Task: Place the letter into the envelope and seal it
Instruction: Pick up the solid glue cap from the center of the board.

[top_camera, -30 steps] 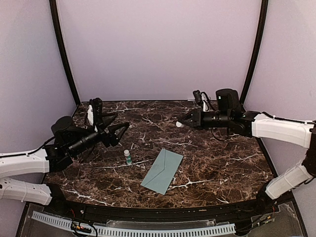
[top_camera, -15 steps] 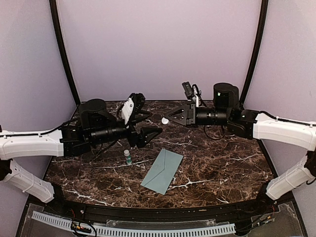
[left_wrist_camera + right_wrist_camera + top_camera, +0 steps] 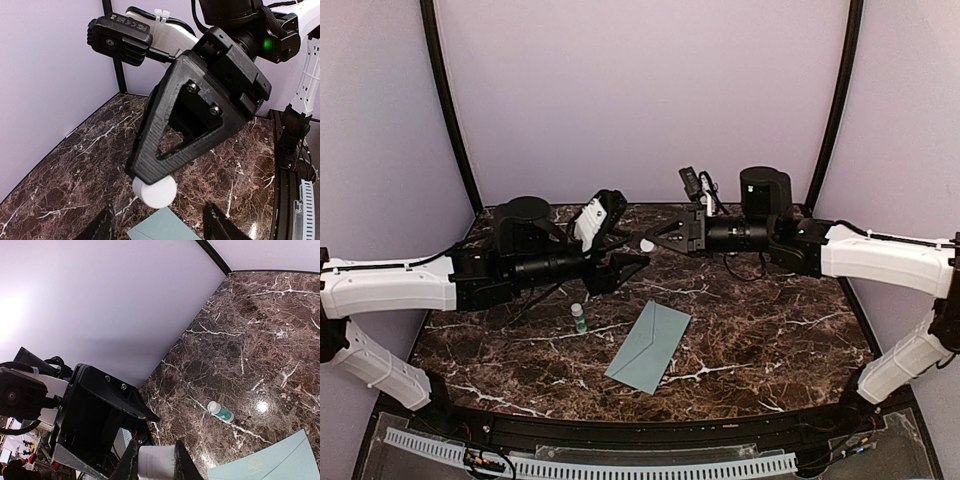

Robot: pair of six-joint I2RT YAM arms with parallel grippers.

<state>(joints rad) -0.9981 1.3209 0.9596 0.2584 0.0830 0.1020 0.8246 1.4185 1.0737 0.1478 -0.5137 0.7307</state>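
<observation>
Arms meet in the air over the dark stone table (image 3: 770,330). We see both of them come in from the sides, and their tips are very near each other.

The right gripper (image 3: 653,241) pinches a small white round piece (image 3: 155,190) between its two fingers. We cannot tell what the piece is. It sticks out past the finger ends.

The left gripper (image 3: 626,266) points at that white piece. Its two fingers (image 3: 218,226) stand apart and we see nothing between them. In the left wrist view the white piece hangs just above the gap between those fingers, and we cannot tell if it touches them.

The envelope (image 3: 648,346) is pale blue-green. It lies flat on the table, turned at a slant, below both grippers and closer to the near edge. No gripper touches it.

A little bottle (image 3: 579,318) with a white cap and a green body sits on the table just left of the envelope, apart from it.
</observation>
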